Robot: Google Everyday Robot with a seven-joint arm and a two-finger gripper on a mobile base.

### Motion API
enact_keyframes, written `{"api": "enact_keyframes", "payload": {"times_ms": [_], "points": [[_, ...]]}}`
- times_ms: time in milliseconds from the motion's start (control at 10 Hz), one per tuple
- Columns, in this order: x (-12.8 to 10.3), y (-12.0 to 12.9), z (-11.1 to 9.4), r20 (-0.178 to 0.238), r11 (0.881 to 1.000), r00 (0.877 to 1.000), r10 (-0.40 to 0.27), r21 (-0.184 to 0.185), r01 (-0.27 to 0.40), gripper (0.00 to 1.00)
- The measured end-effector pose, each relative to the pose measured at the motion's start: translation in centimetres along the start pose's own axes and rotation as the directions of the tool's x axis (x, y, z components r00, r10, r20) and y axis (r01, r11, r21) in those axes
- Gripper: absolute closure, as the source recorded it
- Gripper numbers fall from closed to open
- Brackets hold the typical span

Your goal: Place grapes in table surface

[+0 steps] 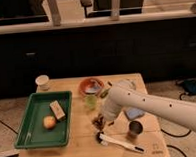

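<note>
Currently the pincer [101, 121] sits low over the counter [83, 144], beside the green tray [25, 140], near the metal cup [135, 129]. Grapes [98, 123] appear at its fingertips, above the wood; grip state: cannot tell.

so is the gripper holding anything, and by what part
Cannot be told: the gripper is at the grapes above the table surface, hiding any hold.

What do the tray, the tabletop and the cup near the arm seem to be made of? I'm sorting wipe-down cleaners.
The tray looks like green plastic: uniform colour, moulded rim. The tabletop looks like light wood, with faint plank lines. The cup looks metal, grey with a dull sheen, though that is less sure. The end effector sits over the tabletop, beside the cup.
</note>
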Motion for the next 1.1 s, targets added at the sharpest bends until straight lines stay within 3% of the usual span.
{"api": "enact_keyframes", "payload": {"times_ms": [400,800,1100], "points": [[2.4,-0.5,0.9,0.001,0.999,0.999,0.050,-0.005,-0.050,1.00],[5.3,0.3,2.9,0.007,0.991,0.992,0.129,-0.021,-0.128,1.00],[6.3,1.0,3.5,0.006,0.986,0.987,0.164,-0.034,-0.163,1.00]]}}
